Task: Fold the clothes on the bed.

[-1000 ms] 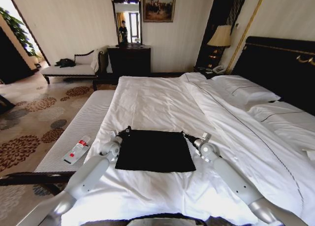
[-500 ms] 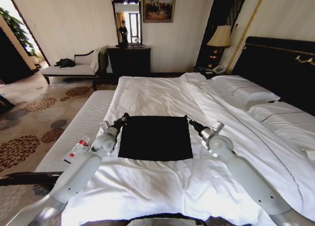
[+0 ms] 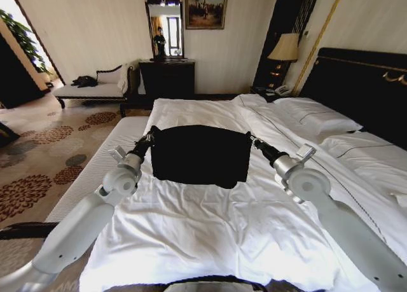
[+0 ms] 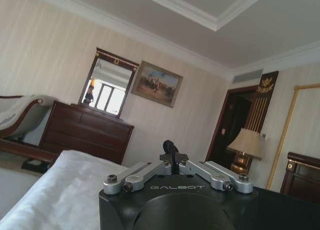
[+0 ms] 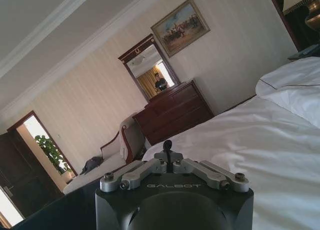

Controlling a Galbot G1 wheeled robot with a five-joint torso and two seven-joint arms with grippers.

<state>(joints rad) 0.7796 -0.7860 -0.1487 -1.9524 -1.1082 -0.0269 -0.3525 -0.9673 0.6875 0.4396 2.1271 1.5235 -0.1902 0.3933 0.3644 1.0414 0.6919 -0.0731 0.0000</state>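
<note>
Compared with a second ago, both arms are reaching farther up the bed and higher: the black T-shirt, which was lying flat as a folded rectangle close to the robot, is now hanging lifted off the sheet, its top edge stretched between the two grippers and its lower edge drooping and just about brushing the white cover. The arms are showing more steeply raised than before.

The bed is spreading white and rumpled below the garment, with white pillows lying toward the dark headboard on the right. A pale ribbed bench is running along the bed's left side. Beyond it a patterned carpet is showing, with a chaise, a dark dresser under a mirror, a framed painting and an unlit lamp against the far wall.

The left gripper is pinching the T-shirt's upper left corner, fingers pressed together on the cloth; the right gripper is pinching the upper right corner the same way. In both wrist views, each gripper's fingertips are meeting in a dark tip, the left one and the right one.
</note>
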